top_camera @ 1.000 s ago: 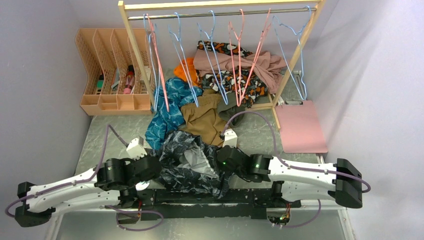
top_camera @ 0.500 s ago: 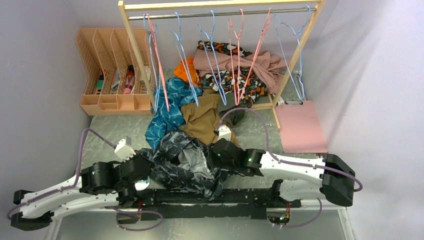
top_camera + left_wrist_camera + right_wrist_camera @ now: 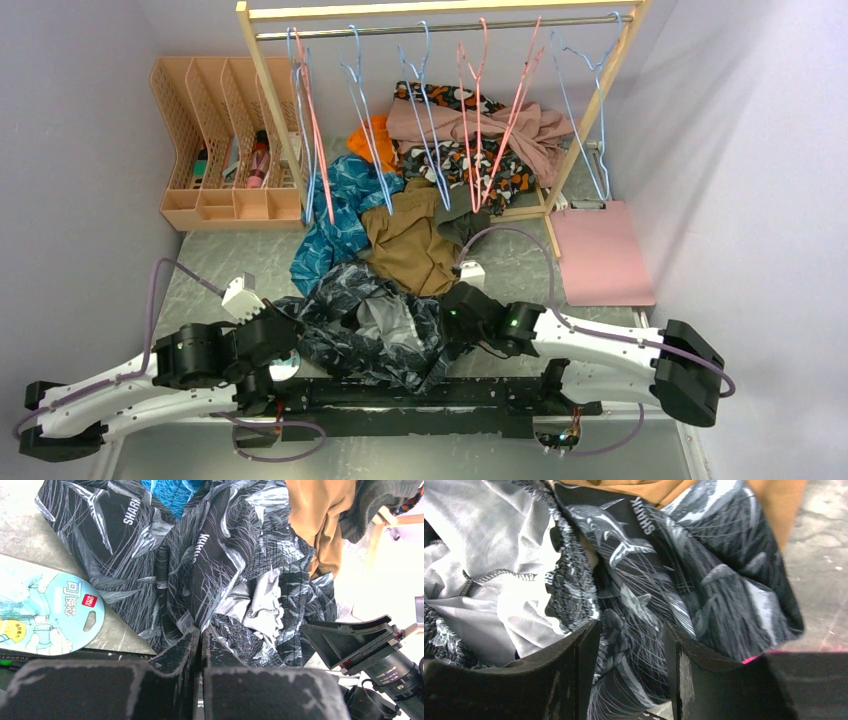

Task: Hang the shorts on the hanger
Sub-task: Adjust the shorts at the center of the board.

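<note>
Left side first: the left fingers [image 3: 201, 635] are pressed together on a pinch of the shorts [image 3: 225, 570], right at the near left edge of the heap. Just beside it a pale blue card [image 3: 45, 612] lies flat on the worktop [image 3: 200, 270], with Chinese characters and a small red badge I can't read. The shorts sit crumpled at the near middle, "SHARK" printed in white on the fabric. Right fingers [image 3: 631, 650] stand about half apart, not yet closed on a thick fold of it. Several light-blue hangers hang on the rail [image 3: 400, 28] at the back, well apart.
</note>
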`<control>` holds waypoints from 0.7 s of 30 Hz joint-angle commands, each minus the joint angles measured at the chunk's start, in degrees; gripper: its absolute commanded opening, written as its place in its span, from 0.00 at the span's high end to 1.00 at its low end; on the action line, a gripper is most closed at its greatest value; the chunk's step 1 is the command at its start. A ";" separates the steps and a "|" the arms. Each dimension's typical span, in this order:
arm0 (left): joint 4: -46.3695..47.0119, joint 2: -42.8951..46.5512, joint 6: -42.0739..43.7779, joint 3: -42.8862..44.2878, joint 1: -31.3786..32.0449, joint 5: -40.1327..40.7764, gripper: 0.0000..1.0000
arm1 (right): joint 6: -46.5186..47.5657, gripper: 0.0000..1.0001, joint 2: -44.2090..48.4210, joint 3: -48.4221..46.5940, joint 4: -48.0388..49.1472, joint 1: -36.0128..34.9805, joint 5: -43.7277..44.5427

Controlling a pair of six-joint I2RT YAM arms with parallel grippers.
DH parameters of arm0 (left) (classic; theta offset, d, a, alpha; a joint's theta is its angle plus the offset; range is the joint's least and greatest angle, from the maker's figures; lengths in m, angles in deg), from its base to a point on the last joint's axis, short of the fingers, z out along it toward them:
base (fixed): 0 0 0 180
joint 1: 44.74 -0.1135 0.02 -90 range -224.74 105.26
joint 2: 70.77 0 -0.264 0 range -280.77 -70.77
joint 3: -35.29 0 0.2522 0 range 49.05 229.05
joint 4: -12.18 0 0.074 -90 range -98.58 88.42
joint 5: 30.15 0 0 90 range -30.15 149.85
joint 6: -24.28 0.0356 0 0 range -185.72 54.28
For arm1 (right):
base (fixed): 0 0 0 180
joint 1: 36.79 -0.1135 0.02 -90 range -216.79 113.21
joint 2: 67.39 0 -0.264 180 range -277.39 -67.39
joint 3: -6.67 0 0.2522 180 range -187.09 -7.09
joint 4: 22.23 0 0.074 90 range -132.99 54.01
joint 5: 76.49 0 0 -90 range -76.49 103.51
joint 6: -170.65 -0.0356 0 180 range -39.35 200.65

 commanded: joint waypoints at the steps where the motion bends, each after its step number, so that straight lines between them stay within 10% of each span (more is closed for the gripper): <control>1: -1.24 1.31 -0.44 1.83 0.21 3.01 0.93 | -2.85 0.46 3.98 -0.15 -6.26 2.00 0.97; 8: -0.86 0.74 0.03 1.78 0.21 2.85 0.93 | 1.40 0.44 12.25 -4.01 -1.15 1.94 -5.28; 21: 0.49 -0.45 1.80 1.45 0.21 2.31 0.93 | -0.17 0.51 -1.41 -4.24 4.83 2.36 -9.63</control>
